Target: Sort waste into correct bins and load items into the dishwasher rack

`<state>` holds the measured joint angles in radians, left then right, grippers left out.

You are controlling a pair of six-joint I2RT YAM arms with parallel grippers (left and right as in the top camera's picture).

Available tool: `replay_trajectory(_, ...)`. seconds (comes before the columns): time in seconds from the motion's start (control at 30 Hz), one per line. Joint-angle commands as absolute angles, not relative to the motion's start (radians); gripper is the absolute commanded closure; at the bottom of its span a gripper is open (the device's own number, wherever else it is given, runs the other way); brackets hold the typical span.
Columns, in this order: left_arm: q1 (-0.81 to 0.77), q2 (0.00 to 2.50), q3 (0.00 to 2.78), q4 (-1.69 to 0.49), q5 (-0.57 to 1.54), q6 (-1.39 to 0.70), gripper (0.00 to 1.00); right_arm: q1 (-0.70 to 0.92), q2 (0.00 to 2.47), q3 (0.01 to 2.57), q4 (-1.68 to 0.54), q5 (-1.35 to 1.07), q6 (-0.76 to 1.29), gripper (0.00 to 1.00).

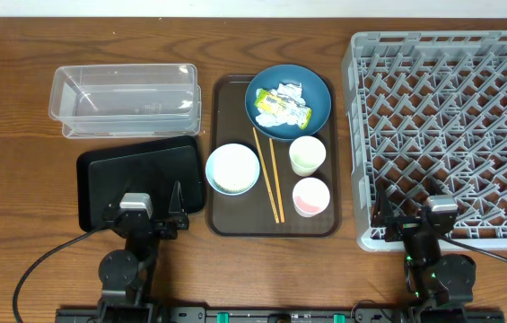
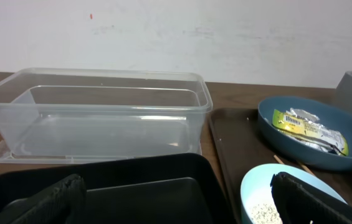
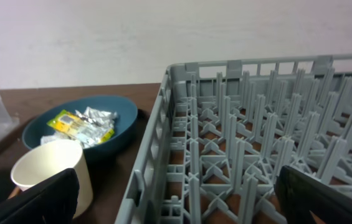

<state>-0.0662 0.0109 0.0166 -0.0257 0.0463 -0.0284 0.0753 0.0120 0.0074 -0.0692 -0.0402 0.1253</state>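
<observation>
- Wooden table (image 1: pixel 20 81) against a pale wall; everything listed stands on it.
- Clear tub (image 1: pixel 127 113): far left of the table.
- Black tray (image 1: pixel 136 166): just in front of the tub.
- Brown serving tray (image 1: pixel 235 220): centre, between black tray and rack.
- Dark blue bowl (image 1: pixel 318 103): far end of the serving tray, with the crumpled wrapper (image 1: pixel 280 108) lying inside.
- Light-blue bowl (image 1: pixel 212 161): at the serving tray's left edge, rice grains (image 2: pixel 263 213) in its bottom.
- Two white cups, upright, on the tray's right side: far cup (image 1: pixel 307 154), near cup (image 1: pixel 311 196).
- Chopsticks (image 1: pixel 266 175): flat on the tray, between the light-blue bowl and the cups.
- Rack (image 1: pixel 441 38): right of the serving tray.
- Left gripper (image 1: pixel 145 217): over the black tray's near edge, jaws spread, holding nothing.
- Right gripper (image 1: pixel 425 224): over the rack's near edge, jaws spread, holding nothing.
</observation>
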Motion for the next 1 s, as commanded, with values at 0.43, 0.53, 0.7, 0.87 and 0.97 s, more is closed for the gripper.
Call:
replay_trajectory(0.43, -0.060, 0.191, 0.251, -0.291, 0.053, -0.144, 0.02, 0.084, 0.120, 0.176, -0.125, -0.008, 0.212, 0.01)
replay_trajectory(0.53, -0.060, 0.302, 0.339, -0.328, 0.064, -0.144, 0.02, 0.084, 0.224, 0.246, -0.136, -0.007, 0.212, 0.01)
replay_trajectory(0.7, -0.060, 0.520, 0.508, -0.379, 0.064, -0.144, 0.02, 0.084, 0.414, 0.398, -0.197, -0.009, 0.212, 0.01)
replay_trajectory(0.87, -0.060, 0.724, 0.680, -0.477, 0.098, -0.144, 0.03, 0.084, 0.572, 0.570, -0.366, -0.020, 0.212, 0.01)
replay_trajectory(0.97, -0.060, 0.835, 0.796, -0.597, 0.148, -0.144, 0.02, 0.084, 0.644, 0.669, -0.488, -0.020, 0.204, 0.01)
